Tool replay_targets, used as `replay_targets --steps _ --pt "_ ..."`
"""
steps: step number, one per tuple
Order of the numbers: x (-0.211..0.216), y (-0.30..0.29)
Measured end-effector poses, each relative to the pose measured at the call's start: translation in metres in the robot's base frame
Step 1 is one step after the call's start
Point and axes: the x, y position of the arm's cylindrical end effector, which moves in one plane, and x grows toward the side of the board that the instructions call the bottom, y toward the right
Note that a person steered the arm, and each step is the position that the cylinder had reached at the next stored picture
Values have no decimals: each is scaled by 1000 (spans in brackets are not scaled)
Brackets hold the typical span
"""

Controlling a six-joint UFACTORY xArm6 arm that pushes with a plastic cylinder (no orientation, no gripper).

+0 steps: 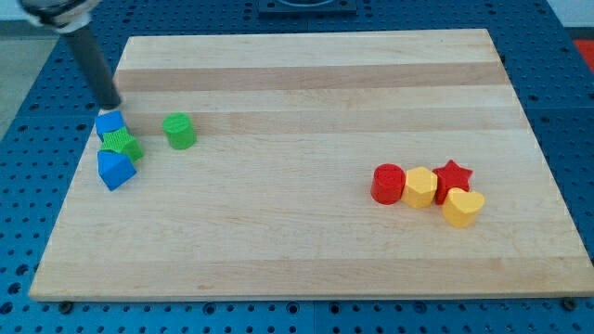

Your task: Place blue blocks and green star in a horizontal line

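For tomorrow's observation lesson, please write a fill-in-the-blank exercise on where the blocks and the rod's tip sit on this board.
1. My tip sits just above the upper ____ block, near the view's left edge.
2. The green star lies between two ____ blocks, the lower one nearest the view's bottom.
3. The green cylinder stands apart, to the view's ____ of the star.
4. The red cylinder touches a ____ block.

Missing words: blue; blue; right; yellow
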Motion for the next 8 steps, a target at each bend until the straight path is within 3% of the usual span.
replay_targets --steps 1,3,7,8 --pt "11 -2" --pt "89 54" --pt "183 125" --pt "183 210"
